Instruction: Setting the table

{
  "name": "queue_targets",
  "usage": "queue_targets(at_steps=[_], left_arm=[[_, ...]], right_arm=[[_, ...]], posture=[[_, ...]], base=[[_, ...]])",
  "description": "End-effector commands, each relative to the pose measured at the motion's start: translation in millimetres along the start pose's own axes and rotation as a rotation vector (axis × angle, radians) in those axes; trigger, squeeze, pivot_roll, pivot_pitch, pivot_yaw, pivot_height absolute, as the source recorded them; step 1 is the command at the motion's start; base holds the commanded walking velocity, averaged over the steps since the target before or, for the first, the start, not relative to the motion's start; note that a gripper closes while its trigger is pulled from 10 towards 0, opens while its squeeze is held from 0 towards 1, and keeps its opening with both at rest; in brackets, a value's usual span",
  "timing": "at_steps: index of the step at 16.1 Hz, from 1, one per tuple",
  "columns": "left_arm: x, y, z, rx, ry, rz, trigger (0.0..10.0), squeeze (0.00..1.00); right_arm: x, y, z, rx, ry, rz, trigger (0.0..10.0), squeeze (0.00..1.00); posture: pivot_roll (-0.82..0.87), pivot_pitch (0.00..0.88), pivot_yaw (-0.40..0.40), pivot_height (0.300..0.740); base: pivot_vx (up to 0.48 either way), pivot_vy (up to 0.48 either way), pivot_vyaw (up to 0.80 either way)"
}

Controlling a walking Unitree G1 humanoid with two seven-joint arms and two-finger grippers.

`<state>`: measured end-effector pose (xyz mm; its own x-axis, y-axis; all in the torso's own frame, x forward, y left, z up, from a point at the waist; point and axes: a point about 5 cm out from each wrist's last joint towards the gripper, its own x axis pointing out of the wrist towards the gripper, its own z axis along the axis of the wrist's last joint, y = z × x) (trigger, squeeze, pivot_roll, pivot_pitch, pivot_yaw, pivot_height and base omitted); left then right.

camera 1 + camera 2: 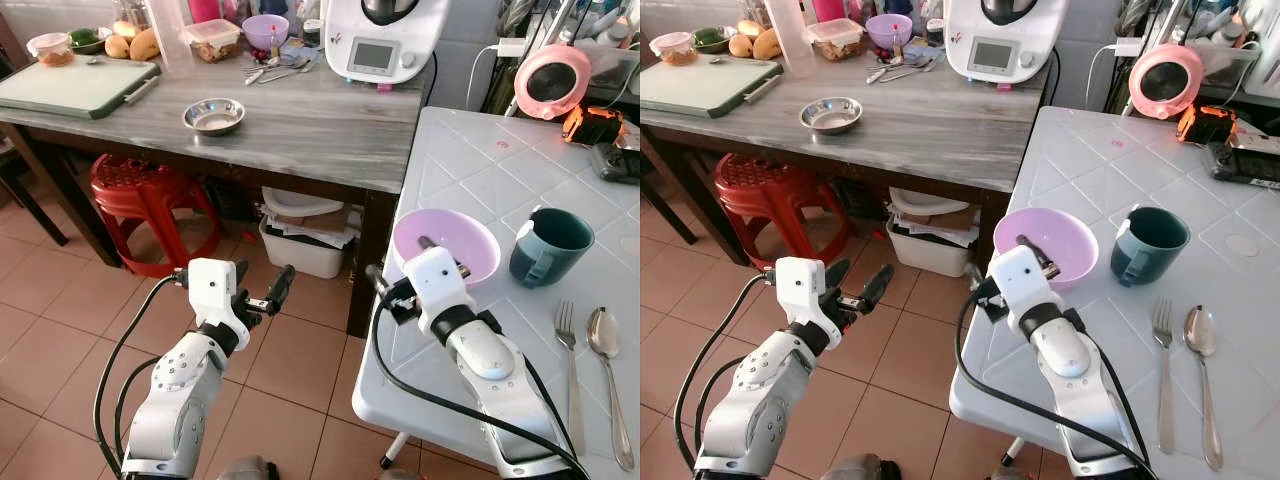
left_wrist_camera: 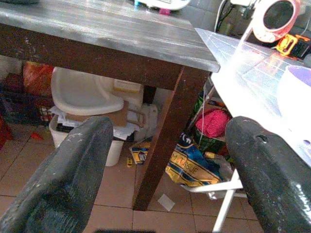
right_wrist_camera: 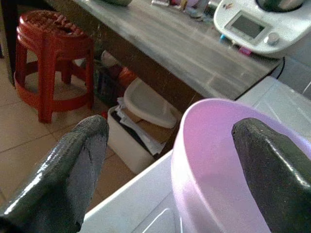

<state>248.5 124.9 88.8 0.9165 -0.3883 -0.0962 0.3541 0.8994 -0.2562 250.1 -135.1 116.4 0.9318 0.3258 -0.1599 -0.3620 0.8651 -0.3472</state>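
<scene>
right pincer (image 3: 170, 160) spread astride the bowl (image 1: 446, 245) rim on the white bench (image 1: 500, 170); mug (image 1: 548, 246) at bowl's 3 o'clock. left pincer (image 1: 260, 285) spread over floor.

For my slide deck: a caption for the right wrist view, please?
Open right gripper straddling the near rim of the purple bowl on the white table.

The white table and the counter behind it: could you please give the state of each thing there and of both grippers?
Purple bowl: upright, near the table edge.
Teal mug: upright.
Fork: lying flat.
Spoon: flat, beside fork.
Steel bowl: upright on counter.
Left gripper: open, over floor.
Right gripper: open, straddling the bowl's rim.
</scene>
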Motion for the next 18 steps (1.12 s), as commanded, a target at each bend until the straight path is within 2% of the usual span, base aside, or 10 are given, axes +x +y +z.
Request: queue_targets(at_steps=[1, 8, 9, 12, 14, 18], left_arm=[[-0.4, -0.2, 0.7, 0.011, 0.009, -0.006, 10.0, 0.00], [1.4, -5.1, -4.9, 0.006, 0.045, -0.038, 10.0, 0.00], [1.2, -6.3, -6.4, 0.007, 0.055, -0.044, 10.0, 0.00], [1.1, -7.4, -7.3, 0.009, 0.062, -0.049, 10.0, 0.00], [0.9, -8.0, -9.3, 0.011, 0.079, -0.049, 10.0, 0.00], [-0.1, -7.6, -13.2, 0.023, 0.108, -0.045, 10.0, 0.00]], right_arm=[[-1.9, 0.3, 1.8, 0.001, 0.007, 0.011, 10.0, 0.00], [0.1, -13.8, -4.8, -0.035, 0.131, 0.031, 10.0, 0.00], [1.7, -15.9, -4.9, -0.038, 0.139, 0.053, 0.0, 0.00], [2.9, -19.5, -7.0, -0.053, 0.185, 0.102, 0.0, 0.00], [0.6, -21.6, -12.8, -0.081, 0.254, 0.180, 0.0, 0.00], [-3.3, -18.9, -25.3, -0.062, 0.339, 0.210, 0.0, 0.00]], posture=[[-0.05, 0.000, 0.032, 0.740], [-0.05, 0.000, 0.030, 0.740], [-0.06, 0.000, 0.029, 0.740], [-0.05, 0.000, 0.026, 0.740], [-0.05, 0.000, 0.023, 0.740], [-0.05, 0.000, 0.025, 0.740]], base=[[0.000, 0.000, 0.00], [0.000, 0.000, 0.00], [0.000, 0.000, 0.00], [0.000, 0.000, 0.00], [0.000, 0.000, 0.00], [0.000, 0.000, 0.00]])
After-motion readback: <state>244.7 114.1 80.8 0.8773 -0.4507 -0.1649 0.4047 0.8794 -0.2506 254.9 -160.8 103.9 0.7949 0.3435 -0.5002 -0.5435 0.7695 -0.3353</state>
